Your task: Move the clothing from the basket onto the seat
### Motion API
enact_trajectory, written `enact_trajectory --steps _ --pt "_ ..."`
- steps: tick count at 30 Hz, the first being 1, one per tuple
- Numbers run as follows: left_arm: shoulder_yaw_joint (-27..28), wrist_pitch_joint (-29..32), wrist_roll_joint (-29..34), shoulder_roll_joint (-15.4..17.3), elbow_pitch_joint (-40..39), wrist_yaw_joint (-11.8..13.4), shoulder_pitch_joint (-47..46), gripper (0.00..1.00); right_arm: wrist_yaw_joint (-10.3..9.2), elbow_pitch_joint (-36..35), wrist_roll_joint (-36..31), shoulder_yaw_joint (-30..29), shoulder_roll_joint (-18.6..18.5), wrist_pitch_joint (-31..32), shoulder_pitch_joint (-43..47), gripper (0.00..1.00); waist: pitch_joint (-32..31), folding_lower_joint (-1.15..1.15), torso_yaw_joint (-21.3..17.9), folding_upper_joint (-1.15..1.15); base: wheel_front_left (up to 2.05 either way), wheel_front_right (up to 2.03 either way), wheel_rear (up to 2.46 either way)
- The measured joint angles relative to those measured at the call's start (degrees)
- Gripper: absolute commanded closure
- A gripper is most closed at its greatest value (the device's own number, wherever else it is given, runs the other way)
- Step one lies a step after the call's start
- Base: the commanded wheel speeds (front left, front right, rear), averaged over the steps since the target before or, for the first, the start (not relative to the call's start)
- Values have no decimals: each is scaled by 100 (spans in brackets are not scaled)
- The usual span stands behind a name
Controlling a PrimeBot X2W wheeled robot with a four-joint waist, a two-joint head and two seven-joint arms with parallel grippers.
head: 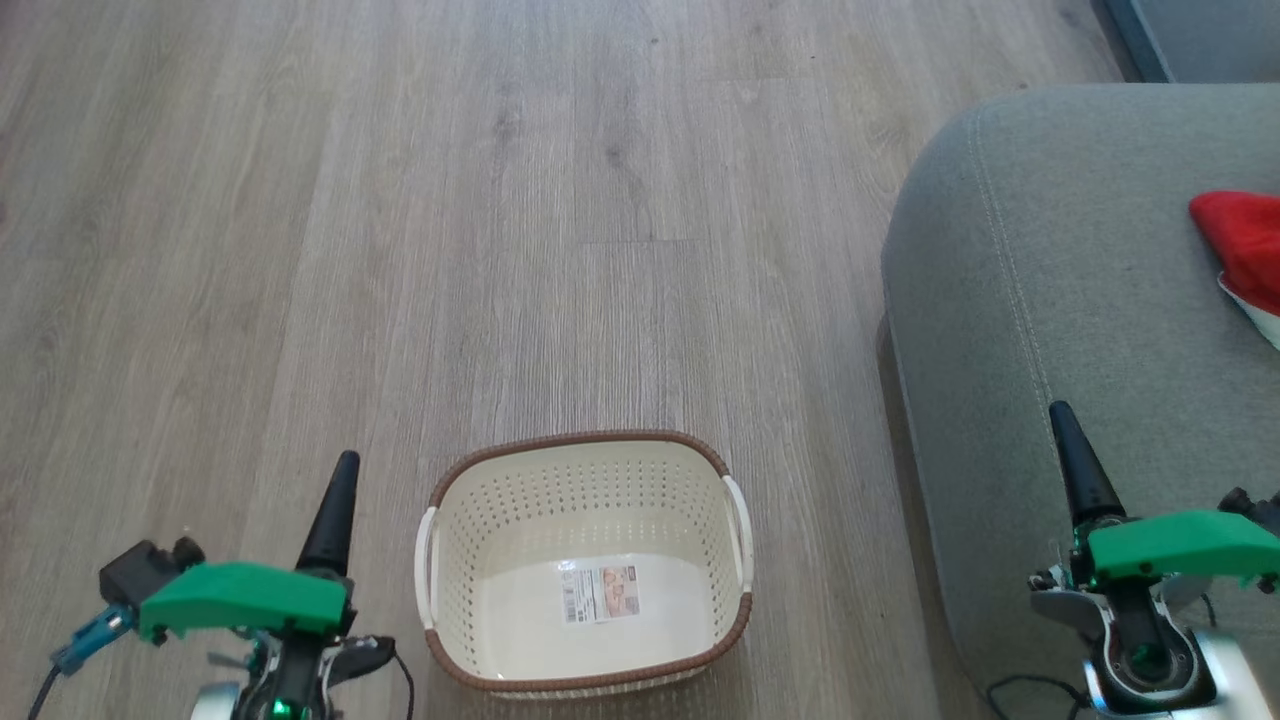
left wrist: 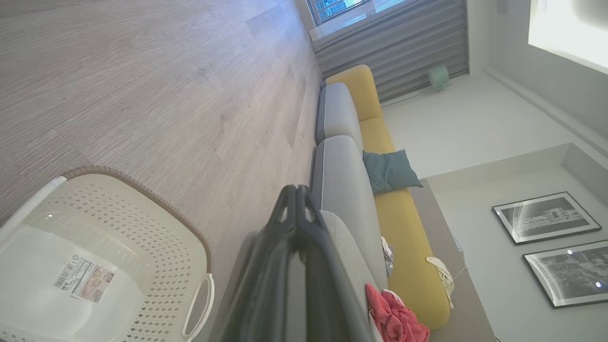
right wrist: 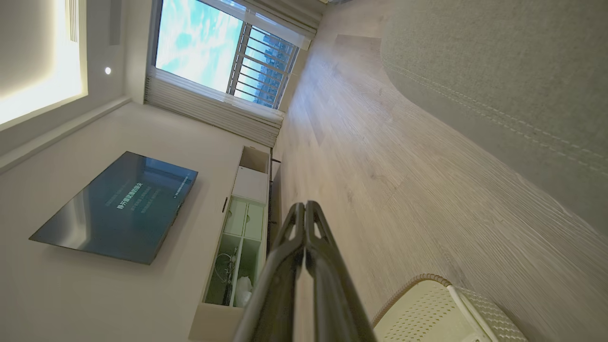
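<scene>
**Head view.** The basket [head: 585,438] stands on the wood-plank floor [head: 400,200] between the two arms, with its label sticker [head: 600,592] exposed on the bottom. The seat [head: 1050,300] is to its right, near but apart. The clothing [head: 1245,245], red with white trim, lies on the seat and is cut off by the frame's right edge. The left claw [head: 346,465] is over the floor just left of the basket. The right claw [head: 1060,412] is over the seat's front. Both are clenched to a single dark point and hold nothing.

**Left wrist view.** The left claw [left wrist: 295,191] is clenched, with nothing held. The basket [left wrist: 142,190] is at lower left. This view adds:
- the clothing [left wrist: 396,318] as a crumpled red heap on the seat [left wrist: 354,247]
- a yellow sofa back [left wrist: 408,247]
- a teal pillow [left wrist: 389,170]
- two framed pictures [left wrist: 546,216] on the wall

**Right wrist view.** The right claw [right wrist: 304,207] is clenched, with nothing held. The seat [right wrist: 498,71] shows a double stitched seam at upper right. A corner of the basket [right wrist: 422,304] is at the bottom. This view adds:
- a wall screen [right wrist: 118,206]
- a low cabinet [right wrist: 242,223]
- a bright window [right wrist: 223,52]
</scene>
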Motion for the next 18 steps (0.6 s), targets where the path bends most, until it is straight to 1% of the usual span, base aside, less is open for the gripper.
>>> enact_trajectory --steps 18 --pt "291 293 -1055 0 86 -202 0 100 0 25 928 -189 111 305 1 100 -65 0 -50 0 0 0 0"
